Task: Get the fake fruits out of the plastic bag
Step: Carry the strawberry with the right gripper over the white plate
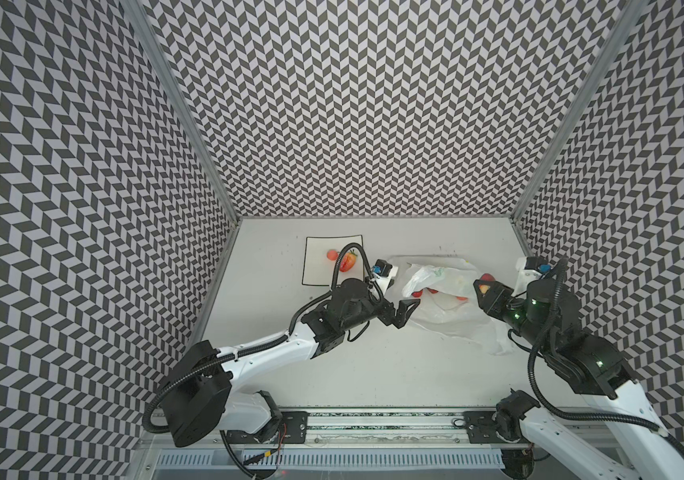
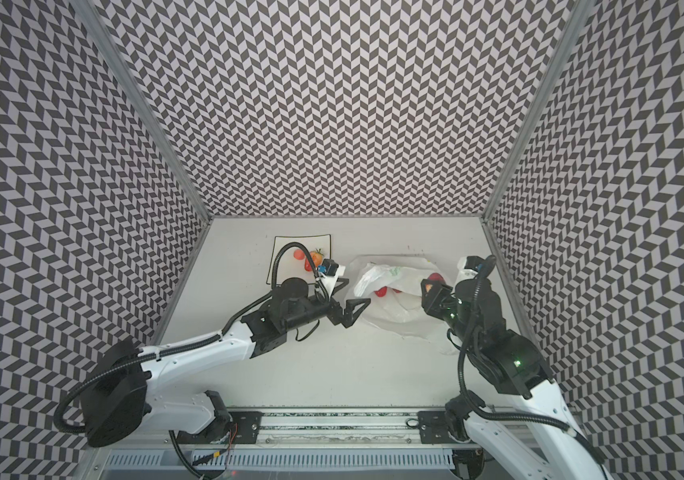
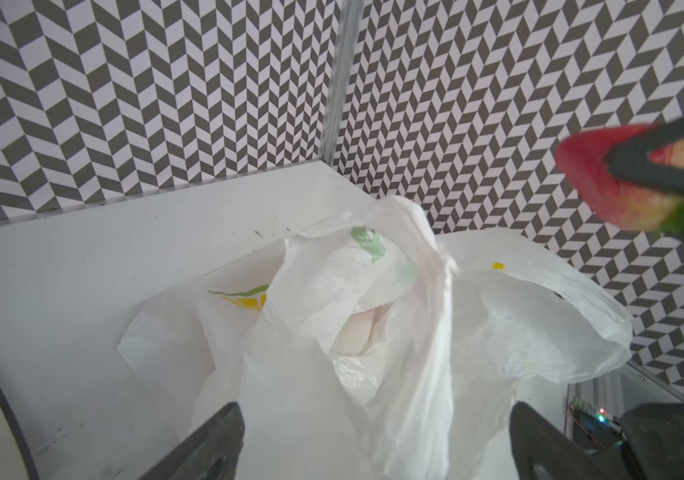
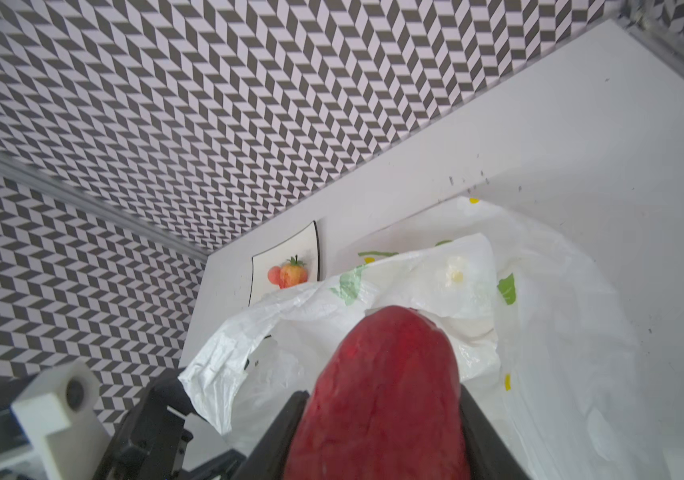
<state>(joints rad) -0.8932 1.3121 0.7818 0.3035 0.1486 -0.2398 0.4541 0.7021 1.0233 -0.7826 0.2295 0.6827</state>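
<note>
Pinching a strawberry (image 4: 386, 395) along its long axis, tip pointing outward, the right gripper (image 1: 482, 286) hovers over the right side of the plastic bag (image 1: 448, 320). You likely need the plate (image 1: 315, 270), which lies across the bag and nearer the left gripper (image 1: 406, 313). That gripper's jaws stand spread at the bag's left edge. More fruits (image 1: 418, 293) lie inside the bag.

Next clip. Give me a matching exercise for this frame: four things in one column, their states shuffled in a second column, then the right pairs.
Things
1. left tool
2. right tool
3. plate
4. plastic bag

States
A. lies crumpled on the table with red fruits inside
B. shut on a red strawberry
C. open, gripping nothing
D. carries an orange-red strawberry and a cherry

Pairs: 1-C, 2-B, 3-D, 4-A
</note>
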